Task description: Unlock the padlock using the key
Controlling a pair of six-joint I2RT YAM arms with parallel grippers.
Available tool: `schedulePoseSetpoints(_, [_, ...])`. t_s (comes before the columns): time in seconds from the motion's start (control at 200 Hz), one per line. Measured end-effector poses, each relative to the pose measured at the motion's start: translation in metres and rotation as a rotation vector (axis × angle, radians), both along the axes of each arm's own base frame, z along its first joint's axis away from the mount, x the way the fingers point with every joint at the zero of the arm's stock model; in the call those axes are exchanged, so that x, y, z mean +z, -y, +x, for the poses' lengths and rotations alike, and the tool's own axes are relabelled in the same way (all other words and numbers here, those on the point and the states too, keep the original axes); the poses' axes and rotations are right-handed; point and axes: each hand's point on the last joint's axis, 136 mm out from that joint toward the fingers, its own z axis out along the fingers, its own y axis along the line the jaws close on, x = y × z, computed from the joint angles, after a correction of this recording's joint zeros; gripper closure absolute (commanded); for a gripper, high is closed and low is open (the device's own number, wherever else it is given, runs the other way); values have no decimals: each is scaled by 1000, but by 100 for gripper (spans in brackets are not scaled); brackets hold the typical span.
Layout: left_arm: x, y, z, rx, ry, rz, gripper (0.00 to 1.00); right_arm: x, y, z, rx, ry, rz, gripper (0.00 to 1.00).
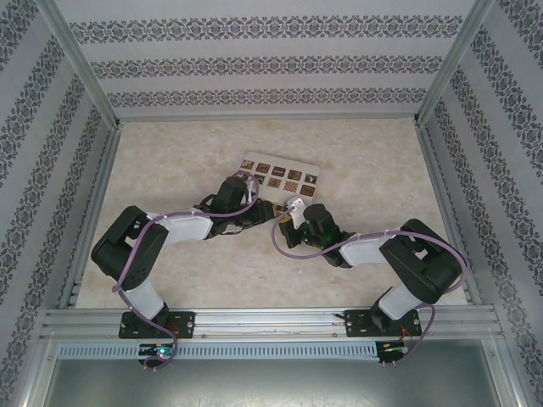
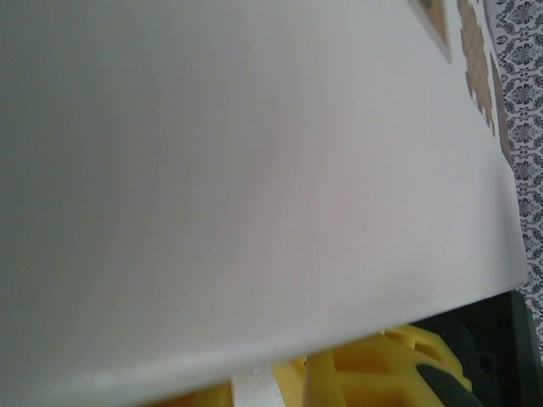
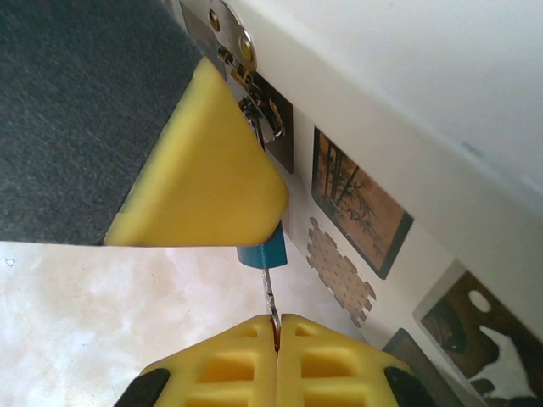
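While the right gripper point(image 3: 276, 326) pinches the key point(image 3: 269, 292) between fully closed jaws, the thin grey blade points up at the underside of the padlock point(image 3: 263, 253). Its tip is at or just inside the blue body (the joint is too small to read). The padlock hangs from the silver hasp point(image 3: 231, 38) on the front of the box point(image 3: 441, 110), which sits on the table point(image 1: 170, 170) a little far of centre.

A broad yellow finger point(image 3: 204, 170), which I take for part of the left gripper point(image 1: 259, 208), lies across the padlock's upper part and hides most of it. I cannot tell whether the left jaws clamp the padlock or merely rest against it; the left wrist view sits too close to the box's cream wall to settle it.

The step in hand looks like insertion: the key is lined up with the keyhole and the lock is not yet open. Next, the key needs pushing home along its own axis, then a wrist roll to turn it. Meanwhile the left arm should steady the body so it does not swing with the key. Any sideways force could bend the key or make it slip in the pads.
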Motion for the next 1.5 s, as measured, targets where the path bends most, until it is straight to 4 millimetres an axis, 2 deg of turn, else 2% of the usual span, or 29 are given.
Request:
schedulePoseSetpoints(0.35, [-1, -1, 0, 7, -7, 0, 80, -2, -4, 0, 1, -82, 96, 100])
schedulePoseSetpoints(0.7, [4, 0, -1, 3, -4, -9, 80, 6, -6, 4, 26, -17, 88, 100])
schedulePoseSetpoints(1.194, [6, 0, 1, 4, -3, -15, 80, 9, -7, 7, 18, -10, 98, 100])
schedulePoseSetpoints(1.329, [1, 1, 3, 8, -17, -13, 80, 4, -6, 9, 6, -15, 93, 100])
schedulePoseSetpoints(1.504, [-17, 1, 3, 15, -58, 4, 80, -16, -6, 9, -9, -60, 81, 100])
